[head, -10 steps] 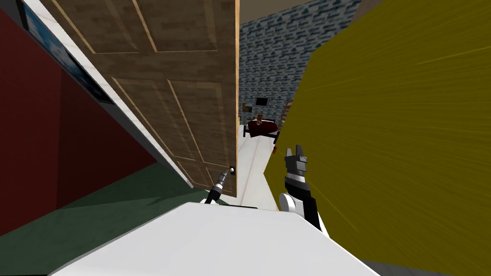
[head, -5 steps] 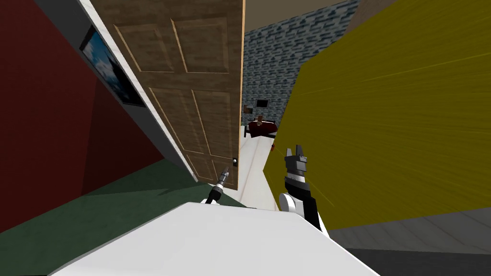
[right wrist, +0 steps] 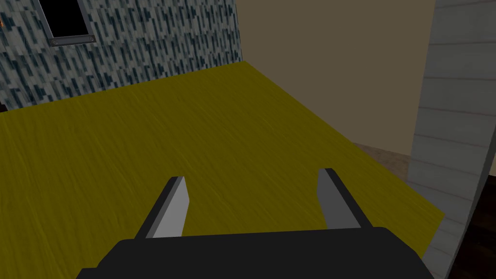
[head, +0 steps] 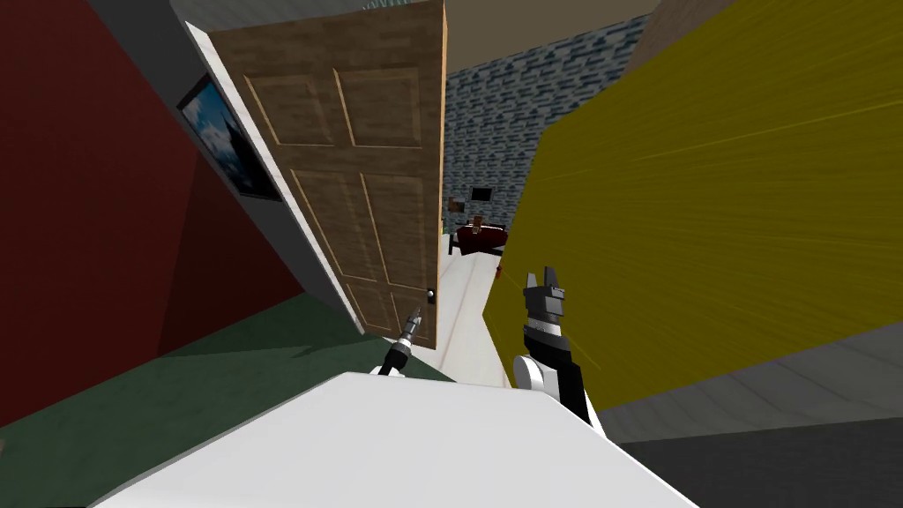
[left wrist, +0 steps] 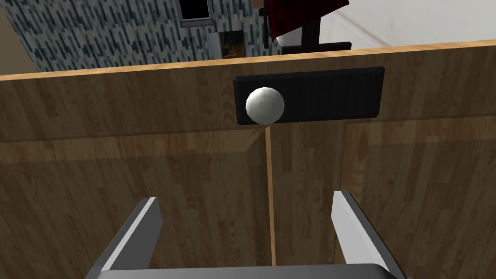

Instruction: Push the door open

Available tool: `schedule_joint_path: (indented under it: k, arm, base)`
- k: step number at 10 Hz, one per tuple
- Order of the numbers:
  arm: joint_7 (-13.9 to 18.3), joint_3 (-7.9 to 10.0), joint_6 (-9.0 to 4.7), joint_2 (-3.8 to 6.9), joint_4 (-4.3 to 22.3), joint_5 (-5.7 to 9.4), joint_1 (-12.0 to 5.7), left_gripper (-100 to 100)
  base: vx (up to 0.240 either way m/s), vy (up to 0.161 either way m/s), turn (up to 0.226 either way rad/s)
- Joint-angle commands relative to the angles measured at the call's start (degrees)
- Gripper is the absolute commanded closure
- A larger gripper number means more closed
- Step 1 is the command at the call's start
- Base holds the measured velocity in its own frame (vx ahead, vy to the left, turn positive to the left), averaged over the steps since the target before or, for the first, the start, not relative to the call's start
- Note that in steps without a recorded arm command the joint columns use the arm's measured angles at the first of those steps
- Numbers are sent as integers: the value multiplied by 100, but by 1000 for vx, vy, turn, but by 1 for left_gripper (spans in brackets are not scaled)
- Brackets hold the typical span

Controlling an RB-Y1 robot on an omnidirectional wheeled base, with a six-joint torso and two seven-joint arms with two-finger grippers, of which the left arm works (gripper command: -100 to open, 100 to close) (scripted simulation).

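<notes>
While left gripper (left wrist: 244, 197) faces brown wooden panelled door (head: 353, 203) near white round knob (left wrist: 264, 104) at its edge, it stands spread wide, empty; right gripper (right wrist: 252, 175) likewise, beside yellow wall (right wrist: 145, 135).

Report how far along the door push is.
Done: the brown door stands ajar, and a gap at its free edge shows a patterned wall beyond. In hand: the left hand, open, faces the door panel near the white knob; contact cannot be told. Left: swing it wider. The right hand is open beside the yellow wall.
</notes>
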Motion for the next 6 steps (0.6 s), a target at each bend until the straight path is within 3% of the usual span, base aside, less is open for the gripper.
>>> schedule_joint_path:
  k: [1,6]
  arm:
    - [-6,11,-11,36,-11,3,9,-100]
    - [-30,72,-83,8,68,25,-28,-100]
  base:
    - [187,-23,-16]
    - [192,-26,-22]
